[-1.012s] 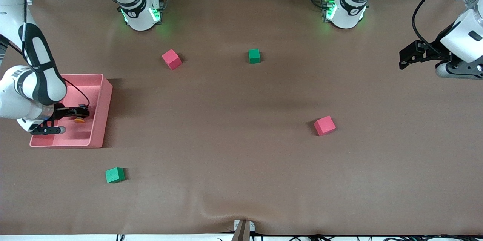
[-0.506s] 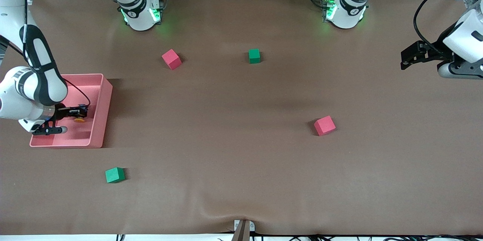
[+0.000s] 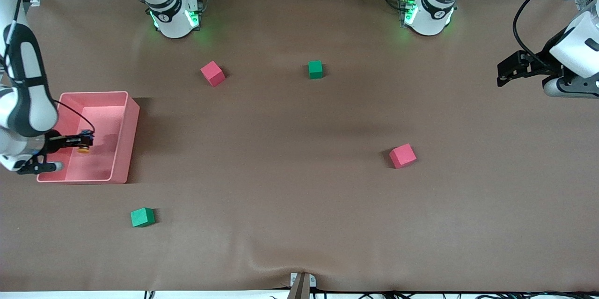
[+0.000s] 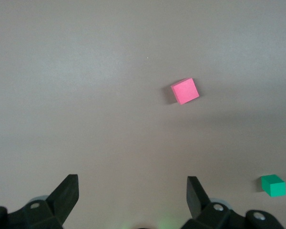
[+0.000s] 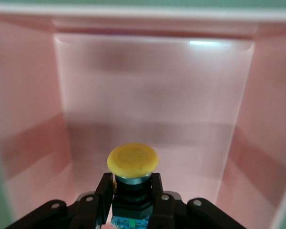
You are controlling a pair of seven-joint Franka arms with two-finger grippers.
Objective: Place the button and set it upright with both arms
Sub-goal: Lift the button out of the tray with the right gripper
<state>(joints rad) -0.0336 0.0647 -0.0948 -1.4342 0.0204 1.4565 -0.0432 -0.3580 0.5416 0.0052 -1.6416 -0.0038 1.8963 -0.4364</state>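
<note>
- Orange-capped and black-bodied, the button [image 3: 84,149] sits clamped between the two fingers of the right gripper [image 3: 85,142], which hangs over the inside of the pink tray [image 3: 125,140] at the right arm's end of the desk [image 3: 299,196].
- From the right wrist view the button [image 5: 132,167] shows its round cap pointing sideways, with the fingers [image 5: 103,193] pressed against the black body on both sides and a bluish end just visible between them.
- Whether the button touches the tray floor cannot be told.
- At the left arm's end of the desk, the left gripper [image 3: 505,70] waits in the air over bare brown surface; in the left wrist view its fingers [image 4: 66,193] stand wide apart with nothing between them [image 4: 132,191].
- Four foam cubes lie on the desk, all well apart from one another: a red cube [image 3: 213,73] and a green cube [image 3: 315,69] toward the bases, a second red cube [image 3: 402,156] nearer the front camera toward the left arm's end, and a second green cube [image 3: 142,217] nearer the front camera than the tray.
- In the left wrist view a red cube [image 4: 185,91] and a green cube [image 4: 273,185] show on the desk.
</note>
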